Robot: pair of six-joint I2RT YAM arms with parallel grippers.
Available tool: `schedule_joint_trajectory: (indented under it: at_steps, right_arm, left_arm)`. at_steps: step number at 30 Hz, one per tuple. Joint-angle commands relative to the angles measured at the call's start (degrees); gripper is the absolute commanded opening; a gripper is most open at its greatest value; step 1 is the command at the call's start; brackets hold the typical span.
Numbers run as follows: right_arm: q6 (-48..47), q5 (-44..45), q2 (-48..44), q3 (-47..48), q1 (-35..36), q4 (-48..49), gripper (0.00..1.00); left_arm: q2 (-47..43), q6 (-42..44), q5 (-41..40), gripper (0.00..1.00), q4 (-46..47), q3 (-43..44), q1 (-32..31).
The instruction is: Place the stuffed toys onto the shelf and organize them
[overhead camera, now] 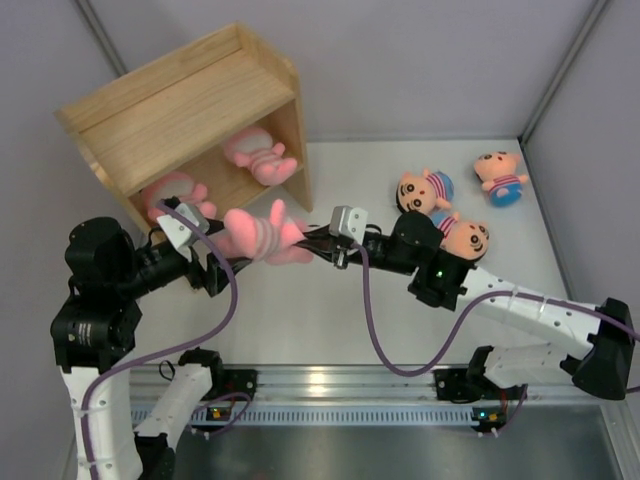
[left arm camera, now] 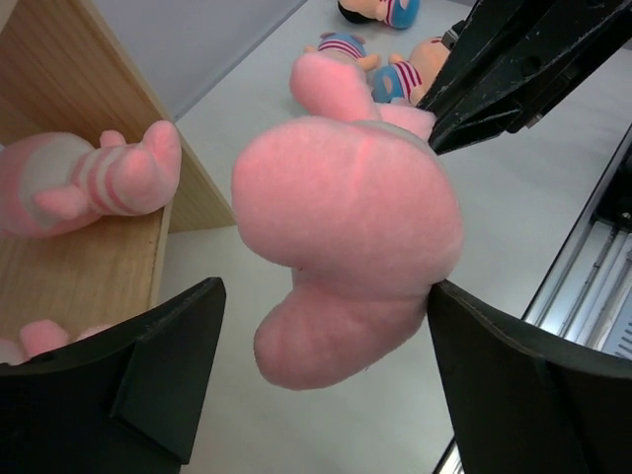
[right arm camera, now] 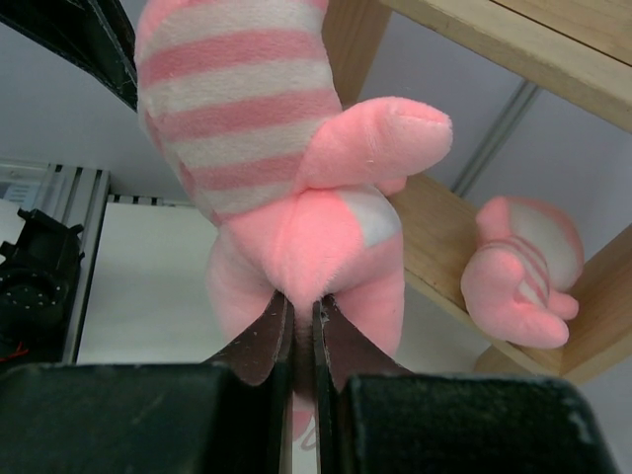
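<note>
Looking down from above, I hold a pink striped animal (overhead camera: 258, 235) in the air between my two arms, just in front of the shelf (overhead camera: 190, 100). My right end effector (overhead camera: 300, 238) is pinched tight on one end of it. My left end effector (overhead camera: 222, 250) stands wide around the other end. Two shelved animals (overhead camera: 258, 155) lie in the lower tier. The dolls (overhead camera: 425, 190) lie on the tabletop (overhead camera: 330, 320), well off to the right.

From my left wrist, the pink striped animal (left arm camera: 346, 247) shows me its two stubby feet, which fill the gap between my left fingers (left arm camera: 158, 385). They are spread wide. One pad seems to brush the plush and the other stands apart from it, so I grip nothing on this side. My right end effector (left arm camera: 513, 69) reaches in from the upper right.

From my right wrist, my right fingers (right arm camera: 262, 341) are closed to a slit on a small fold of plush at the animal's head. Its striped body (right arm camera: 237, 109) rises above them, with the shelf (right arm camera: 513, 39) just behind.

I judge this toy light, soft and squashy, with a fuzzy skin that will not slip. A pinch on a fold is secure but lets the body flop and swing. The head or the striped middle is the better place to hold, since the pads can sink in there and steer it. It will likely slump rather than stand once set down.
</note>
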Motion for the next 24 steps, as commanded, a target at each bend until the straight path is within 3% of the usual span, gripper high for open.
schedule_joint_trajectory:
  at_steps: [1, 2, 3, 5, 6, 7, 9, 10, 11, 14, 17, 24]
  right_arm:
    - [-0.3, -3.8, 2.0, 4.4, 1.6, 4.1, 0.00]
    - [-0.2, -3.9, 2.6, 4.8, 1.7, 3.6, 0.00]
    - [0.0, -3.6, 3.3, 5.0, 1.9, 3.5, 0.00]
    - [0.3, -1.5, 3.3, 4.8, 1.8, 3.5, 0.02]
    - [0.6, 0.0, 2.8, 4.0, 1.8, 3.5, 0.14]
    - [0.6, 4.2, 2.5, 3.5, 1.8, 3.4, 0.43]
    - [0.0, 9.4, 0.7, 1.5, 1.9, 2.7, 0.54]
    - [-0.1, 14.9, -0.1, 0.7, 1.7, 2.5, 0.70]
    - [-0.1, 17.4, -0.9, -0.1, 1.7, 2.5, 0.76]
    - [-0.3, 23.4, -4.7, -4.3, 1.6, 2.0, 0.85]
    - [0.3, 26.2, -7.3, -5.2, 1.4, -0.6, 0.86]
    - [3.1, 27.9, -9.9, -7.8, 1.3, -2.0, 0.86]
  left_arm:
    - [1.4, -0.1, 2.5, 0.80, 0.5, 0.2, 0.1]
    - [1.6, -0.3, 3.3, 0.73, 0.5, 0.6, 0.1]
    - [1.6, -0.4, 3.9, 0.49, 0.5, 0.7, 0.1]
    - [1.4, -0.5, 3.7, 0.16, 0.5, 0.7, 0.1]
    - [1.0, -0.5, 1.9, 0.00, 0.5, 0.6, 0.1]
    - [0.8, -0.1, 0.9, 0.00, 0.5, 0.6, 0.1]
    - [0.7, 1.6, -3.2, 0.00, 0.6, 0.8, 0.1]
    - [1.0, 2.6, -4.8, 0.00, 0.5, 1.4, 0.1]
    - [1.5, 4.4, -6.8, 0.00, 0.7, 1.9, 0.1]
    - [3.1, 8.6, -13.5, 0.00, 1.9, 4.4, 0.1]
    - [4.5, 12.7, -18.0, 0.00, 1.9, 8.1, 0.1]
    - [3.2, 22.4, -18.9, 0.00, 1.8, 8.5, 0.1]
